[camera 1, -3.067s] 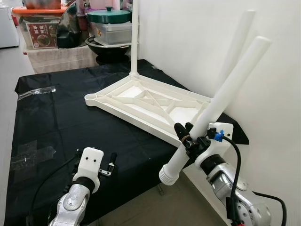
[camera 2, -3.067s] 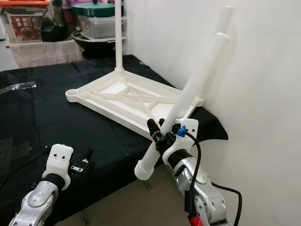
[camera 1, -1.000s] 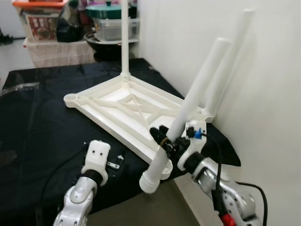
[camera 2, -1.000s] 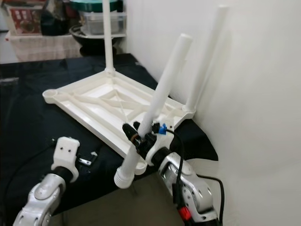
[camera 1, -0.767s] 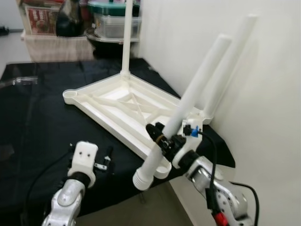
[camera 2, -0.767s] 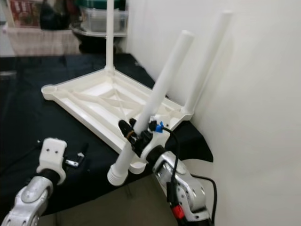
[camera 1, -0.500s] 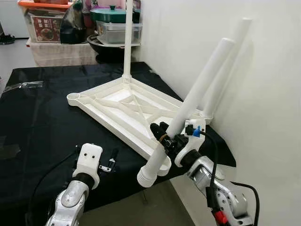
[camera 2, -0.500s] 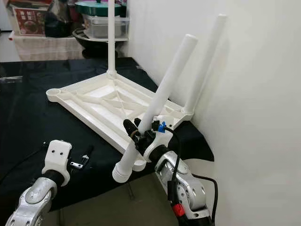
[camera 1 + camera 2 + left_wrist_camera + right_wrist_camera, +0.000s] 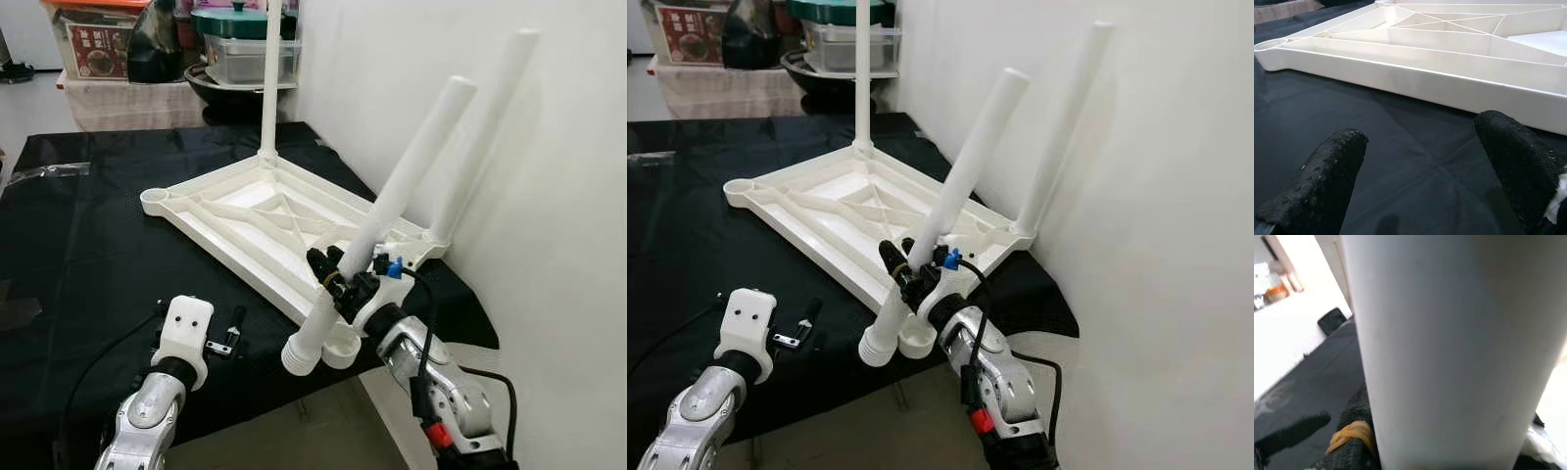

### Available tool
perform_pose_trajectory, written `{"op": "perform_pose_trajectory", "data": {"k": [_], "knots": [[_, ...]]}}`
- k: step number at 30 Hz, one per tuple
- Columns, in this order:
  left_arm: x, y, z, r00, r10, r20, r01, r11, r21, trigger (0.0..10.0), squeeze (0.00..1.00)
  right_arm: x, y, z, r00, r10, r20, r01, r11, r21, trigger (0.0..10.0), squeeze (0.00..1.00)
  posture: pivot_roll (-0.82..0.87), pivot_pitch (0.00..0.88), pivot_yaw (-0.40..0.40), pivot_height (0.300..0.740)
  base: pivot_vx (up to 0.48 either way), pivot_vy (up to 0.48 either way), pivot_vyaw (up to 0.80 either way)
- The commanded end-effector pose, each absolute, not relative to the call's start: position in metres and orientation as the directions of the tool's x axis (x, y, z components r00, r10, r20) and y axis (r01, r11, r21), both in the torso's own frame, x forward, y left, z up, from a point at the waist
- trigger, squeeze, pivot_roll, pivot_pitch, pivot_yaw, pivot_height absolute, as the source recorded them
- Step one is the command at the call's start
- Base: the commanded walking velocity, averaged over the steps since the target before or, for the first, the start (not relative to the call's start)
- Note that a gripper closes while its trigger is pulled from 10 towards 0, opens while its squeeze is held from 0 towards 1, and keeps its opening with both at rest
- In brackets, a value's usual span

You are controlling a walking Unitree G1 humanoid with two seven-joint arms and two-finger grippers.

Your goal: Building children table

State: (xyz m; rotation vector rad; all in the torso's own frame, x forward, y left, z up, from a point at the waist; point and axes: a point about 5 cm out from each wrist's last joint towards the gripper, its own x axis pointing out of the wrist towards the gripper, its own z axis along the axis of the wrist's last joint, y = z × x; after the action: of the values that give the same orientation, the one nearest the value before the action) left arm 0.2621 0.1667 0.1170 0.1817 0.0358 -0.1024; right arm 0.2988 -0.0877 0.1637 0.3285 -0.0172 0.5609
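White table top [image 9: 265,211] and white leg [image 9: 392,206] on black cloth [image 9: 88,245]

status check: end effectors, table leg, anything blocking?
Right end effector shut on loose white plastic table leg, threaded end beside near corner socket. Left end effector open, empty, above black cloth. Upturned white tabletop: two legs fitted. Nothing blocking.
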Motion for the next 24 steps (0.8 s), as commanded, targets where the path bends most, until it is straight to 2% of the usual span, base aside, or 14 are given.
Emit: {"op": "perform_pose_trajectory", "data": {"k": [1,8,13,15,17,18,20,22,24], "knots": [[0.262,0.166,0.115,0.994,-0.099,-0.051,0.106,0.977,0.183,10.0,0.0,0.301,-0.091,0.161,0.856,0.507,0.099,-0.514,0.818,0.257,0.0,0.0,0.1,0.0,-0.134,0.74,0.0,0.0,0.0],[0.262,0.167,0.115,0.994,-0.094,-0.051,0.102,0.977,0.186,10.0,0.0,0.298,-0.096,0.15,0.856,0.514,0.058,-0.513,0.83,0.221,0.0,0.0,0.1,0.0,-0.134,0.74,0.0,0.0,0.0],[0.261,0.167,0.115,0.994,-0.095,-0.053,0.104,0.977,0.186,10.0,0.0,0.299,-0.107,0.143,0.885,0.464,0.038,-0.463,0.869,0.173,0.0,0.0,0.09,0.0,-0.13,0.74,0.0,0.0,0.0],[0.261,0.167,0.115,0.994,-0.096,-0.054,0.104,0.977,0.186,10.0,0.0,0.301,-0.114,0.14,0.903,0.429,0.027,-0.428,0.893,0.139,0.0,0.0,0.09,0.0,-0.129,0.74,0.0,0.0,0.0],[0.261,0.166,0.115,0.994,-0.096,-0.055,0.105,0.977,0.186,10.0,0.0,0.305,-0.127,0.133,0.928,0.373,-0.014,-0.373,0.927,0.03,0.0,0.0,0.09,0.0,-0.134,0.74,0.0,0.0,0.0],[0.261,0.166,0.115,0.994,-0.096,-0.055,0.105,0.977,0.186,10.0,0.0,0.305,-0.127,0.133,0.928,0.373,-0.014,-0.373,0.927,0.03,0.0,0.0,0.09,0.0,-0.134,0.74,0.0,0.0,0.0],[0.261,0.166,0.114,0.994,-0.091,-0.055,0.1,0.978,0.186,10.0,0.0,0.311,-0.157,0.119,0.968,0.232,-0.091,-0.237,0.971,-0.045,0.0,0.0,0.09,0.0,-0.141,0.74,0.0,0.0,0.0],[0.261,0.166,0.114,0.994,-0.091,-0.055,0.1,0.978,0.186,10.0,0.0,0.311,-0.157,0.119,0.968,0.232,-0.091,-0.237,0.971,-0.045,0.0,0.0,0.09,0.0,-0.141,0.74,0.0,0.0,0.0],[0.26,0.167,0.114,0.995,-0.084,-0.055,0.093,0.978,0.185,10.0,0.0,0.315,-0.196,0.113,0.989,0.066,-0.131,-0.073,0.996,-0.05,0.0,0.0,0.09,0.0,-0.143,0.74,0.0,0.0,0.0]]}}
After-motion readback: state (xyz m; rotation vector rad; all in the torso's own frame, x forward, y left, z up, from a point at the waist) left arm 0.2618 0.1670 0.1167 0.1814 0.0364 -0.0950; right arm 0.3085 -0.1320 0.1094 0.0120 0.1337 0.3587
